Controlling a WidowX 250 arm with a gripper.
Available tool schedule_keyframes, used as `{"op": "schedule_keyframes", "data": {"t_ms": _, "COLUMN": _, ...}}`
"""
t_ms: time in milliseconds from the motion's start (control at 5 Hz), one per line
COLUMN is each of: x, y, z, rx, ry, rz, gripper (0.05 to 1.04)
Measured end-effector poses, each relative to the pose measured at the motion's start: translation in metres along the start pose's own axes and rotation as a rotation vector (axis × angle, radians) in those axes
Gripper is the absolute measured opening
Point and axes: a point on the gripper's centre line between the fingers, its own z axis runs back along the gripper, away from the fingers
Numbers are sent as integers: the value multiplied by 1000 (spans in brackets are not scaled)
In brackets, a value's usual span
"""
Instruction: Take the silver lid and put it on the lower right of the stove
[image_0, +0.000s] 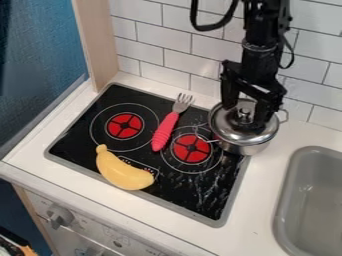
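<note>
The black gripper (245, 113) is over the pot at the upper right of the stove, its two fingers apart on either side of the lid's knob. Gap shows between the fingers and the knob, so it stands open. The round silver lid (226, 131) lies on top of the silver pot (248, 149), partly covered by the gripper. This pot stands at the stove's right back edge. The black stove (207, 202) has bare surface at its lower right.
A red-handled fork (165, 131) lies between the two red burners, left of the pot. The yellow banana (120, 170) rests at the stove's front left. At the right is a grey sink (288, 200); a tiled wall rises behind.
</note>
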Motion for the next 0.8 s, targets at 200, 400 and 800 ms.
{"op": "schedule_keyframes", "data": {"t_ms": 200, "x": 2, "y": 2, "z": 1, "rx": -20, "ry": -13, "rz": 4, "gripper": 679}}
{"op": "schedule_keyframes", "data": {"t_ms": 400, "x": 4, "y": 5, "z": 1, "rx": -24, "ry": -24, "rz": 8, "gripper": 393}}
{"op": "schedule_keyframes", "data": {"t_ms": 800, "x": 3, "y": 6, "z": 3, "rx": -20, "ry": -39, "rz": 16, "gripper": 275}}
